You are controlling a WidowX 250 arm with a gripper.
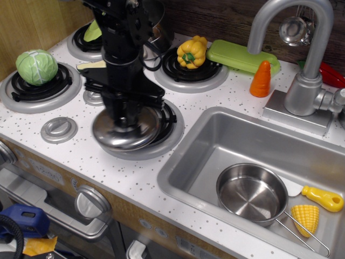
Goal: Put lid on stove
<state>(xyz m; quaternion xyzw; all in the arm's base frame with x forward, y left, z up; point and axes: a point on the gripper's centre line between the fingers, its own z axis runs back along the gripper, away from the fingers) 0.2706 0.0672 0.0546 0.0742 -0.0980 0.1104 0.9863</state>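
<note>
The round shiny steel lid [126, 129] hangs just above the near right burner [164, 125] of the white speckled stove [81, 156], covering its left part. My black gripper [128, 108] comes down from the top and is shut on the lid's centre knob, which its fingers hide. The lid looks a little blurred and slightly tilted.
A green cabbage [36, 67] sits on the near left burner. A yellow pepper [192, 52] sits on the far right burner. A steel pot [156, 21] stands behind the arm. The sink [215, 140] on the right holds a steel pan [252, 192], toy corn [305, 217] and a yellow handle.
</note>
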